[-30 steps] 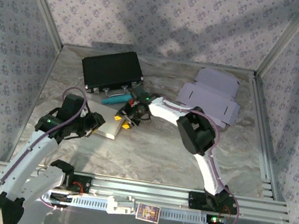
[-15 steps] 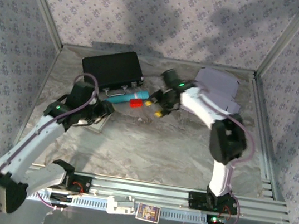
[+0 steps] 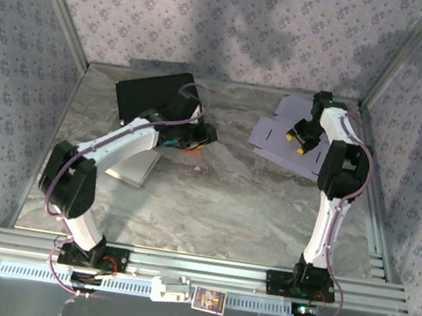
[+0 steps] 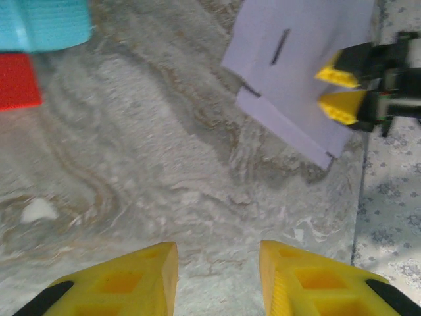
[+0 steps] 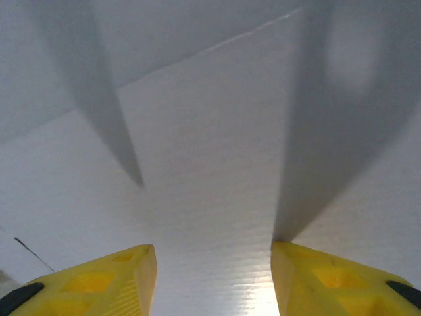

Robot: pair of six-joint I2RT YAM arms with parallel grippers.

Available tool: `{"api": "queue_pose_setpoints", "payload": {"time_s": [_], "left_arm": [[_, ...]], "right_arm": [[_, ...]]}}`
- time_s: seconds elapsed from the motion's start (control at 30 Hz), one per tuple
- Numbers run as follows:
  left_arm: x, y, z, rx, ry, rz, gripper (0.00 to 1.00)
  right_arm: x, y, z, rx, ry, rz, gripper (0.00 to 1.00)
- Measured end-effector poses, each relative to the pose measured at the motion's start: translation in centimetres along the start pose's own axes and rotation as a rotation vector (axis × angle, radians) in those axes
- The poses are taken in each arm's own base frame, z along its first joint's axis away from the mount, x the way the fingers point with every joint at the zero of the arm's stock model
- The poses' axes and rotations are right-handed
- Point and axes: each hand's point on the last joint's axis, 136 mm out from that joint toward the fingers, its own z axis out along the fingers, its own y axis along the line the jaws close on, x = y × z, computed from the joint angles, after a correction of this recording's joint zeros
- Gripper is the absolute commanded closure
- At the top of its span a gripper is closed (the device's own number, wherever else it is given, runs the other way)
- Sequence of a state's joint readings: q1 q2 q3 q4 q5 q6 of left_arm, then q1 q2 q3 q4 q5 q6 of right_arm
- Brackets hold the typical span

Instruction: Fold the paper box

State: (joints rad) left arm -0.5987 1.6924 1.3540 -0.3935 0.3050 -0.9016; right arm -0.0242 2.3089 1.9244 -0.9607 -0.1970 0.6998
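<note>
The paper box (image 3: 282, 133) lies flat and unfolded, pale lavender, at the back right of the table. My right gripper (image 3: 296, 142) hovers just over it, jaws open, yellow fingertips pointing down at the sheet. In the right wrist view the box (image 5: 210, 145) lies under the open gripper (image 5: 214, 283), nothing between the fingers. My left gripper (image 3: 205, 136) is at centre back, apart from the box. In its wrist view it (image 4: 218, 263) stands open over bare marble, with the box (image 4: 302, 59) and the right gripper (image 4: 339, 92) ahead.
A black case (image 3: 153, 94) sits at the back left. A teal tube (image 4: 43, 23) and a red piece (image 4: 16, 79) lie beside the left gripper. A cream flat pad (image 3: 134, 166) lies at the left. Metal frame rails (image 3: 367, 173) border the table.
The right arm swung from the table's middle to the back right and now hangs over the paper box. The left arm reached from the cream pad to centre back by the teal tube.
</note>
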Motion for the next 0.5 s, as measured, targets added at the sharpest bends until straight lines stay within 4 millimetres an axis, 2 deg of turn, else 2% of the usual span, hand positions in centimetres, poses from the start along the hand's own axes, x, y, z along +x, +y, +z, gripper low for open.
{"api": "queue_pose_setpoints", "payload": {"time_s": [0.03,0.13,0.17,0.23,0.33,0.4,0.5], "left_arm": [[-0.1,-0.4,0.3,0.007,0.001,0.006,0.62],[-0.2,-0.9,0.5,0.020,-0.001,0.015,0.61],[-0.2,-0.8,0.5,0.018,0.000,0.015,0.61],[-0.2,-0.8,0.6,0.017,0.001,0.019,0.61],[0.0,-0.4,0.7,0.011,0.006,0.027,0.60],[0.7,0.6,1.0,-0.007,0.020,0.024,0.59],[2.7,3.3,1.2,-0.059,0.061,0.002,0.58]], "right_arm": [[0.5,-0.4,0.6,0.020,0.022,-0.005,0.49],[1.8,0.3,0.3,0.016,0.035,-0.031,0.49],[2.9,0.3,0.5,0.018,0.047,-0.042,0.49],[5.9,0.1,1.1,0.036,0.093,-0.065,0.49],[10.6,0.4,0.9,0.030,0.135,-0.095,0.49],[14.2,0.3,1.0,0.044,0.175,-0.116,0.49],[18.8,0.2,0.8,0.065,0.210,-0.158,0.50]]}}
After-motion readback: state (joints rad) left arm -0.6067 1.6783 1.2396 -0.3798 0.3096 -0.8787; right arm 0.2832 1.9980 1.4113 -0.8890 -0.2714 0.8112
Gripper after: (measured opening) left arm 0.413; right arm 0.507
